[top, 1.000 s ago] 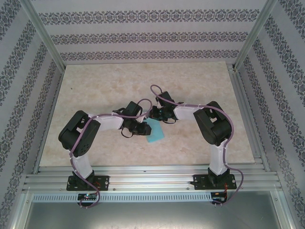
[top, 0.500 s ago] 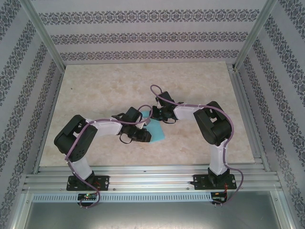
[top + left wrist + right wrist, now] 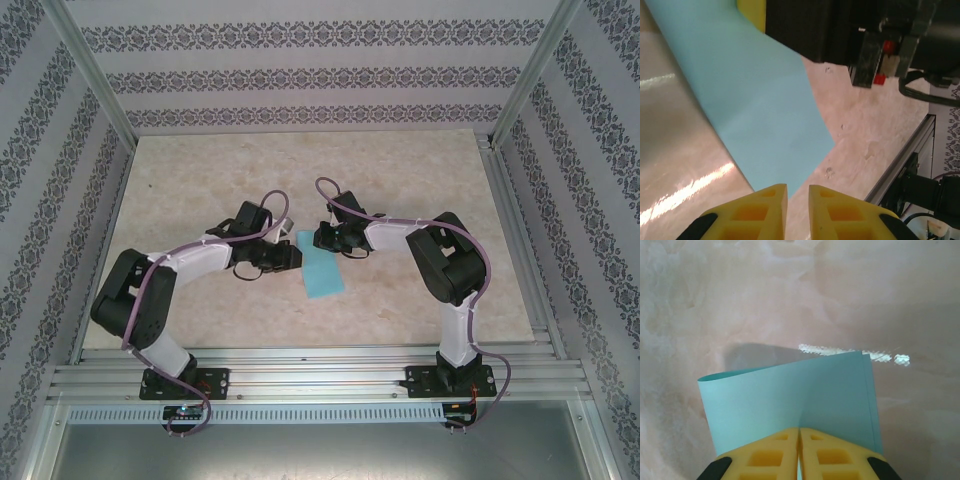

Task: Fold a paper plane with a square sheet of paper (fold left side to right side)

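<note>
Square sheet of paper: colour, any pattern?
The square sheet of paper is plain turquoise-blue, no pattern; right wrist view shows it best.

Left wrist: the square sheet of paper (image 3: 755,115) runs off the top edge; left pincer (image 3: 798,190) cropped at bottom. Right wrist: sheet's near edge hidden behind right pincer (image 3: 799,432); overhead, layers too small to tell.
</note>
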You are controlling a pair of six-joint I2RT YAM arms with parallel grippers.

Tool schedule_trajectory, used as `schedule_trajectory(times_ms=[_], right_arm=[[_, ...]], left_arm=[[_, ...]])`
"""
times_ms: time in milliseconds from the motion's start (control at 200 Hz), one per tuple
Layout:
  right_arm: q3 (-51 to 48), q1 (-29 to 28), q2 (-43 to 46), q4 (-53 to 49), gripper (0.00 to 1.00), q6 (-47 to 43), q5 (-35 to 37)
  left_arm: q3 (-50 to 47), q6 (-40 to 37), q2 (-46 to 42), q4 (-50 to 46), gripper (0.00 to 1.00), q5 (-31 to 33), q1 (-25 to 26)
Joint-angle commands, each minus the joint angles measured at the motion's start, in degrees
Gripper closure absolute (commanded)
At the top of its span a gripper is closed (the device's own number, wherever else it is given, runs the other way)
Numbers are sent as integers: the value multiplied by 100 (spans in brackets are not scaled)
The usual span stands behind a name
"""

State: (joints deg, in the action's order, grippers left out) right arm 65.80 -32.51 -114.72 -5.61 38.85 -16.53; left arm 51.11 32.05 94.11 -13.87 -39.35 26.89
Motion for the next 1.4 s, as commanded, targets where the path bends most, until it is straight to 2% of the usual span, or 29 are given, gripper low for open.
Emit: schedule_trajectory(times_ms=[0, 360, 575, 799, 929, 1114, 1229, 1394], right_arm=[[-48, 39, -244, -327, 90, -97, 432], [-40, 21, -253, -317, 90, -99, 414], [-47, 31, -165, -215, 89, -106, 301], [-100, 137, 734, -254, 77, -235, 132], [-575, 153, 1569, -463, 76, -294, 80], [-1891, -81, 2410, -41, 85, 308, -226], [-2256, -389, 2491, 271, 86, 653, -321], [-2248, -686, 2207, 385, 86, 777, -246]], left_arm=[[289, 173, 503, 305, 82, -324, 20], [375, 309, 1288, 855, 82, -401, 161], [379, 172, 1555, 635, 82, -90, 200], [300, -23, 1631, 210, 82, 327, 237], [239, -11, 1623, 179, 82, 418, 235], [258, 2, 1611, 141, 82, 446, 239], [308, -15, 1603, 57, 82, 481, 240], [360, -23, 1578, -24, 82, 519, 253]])
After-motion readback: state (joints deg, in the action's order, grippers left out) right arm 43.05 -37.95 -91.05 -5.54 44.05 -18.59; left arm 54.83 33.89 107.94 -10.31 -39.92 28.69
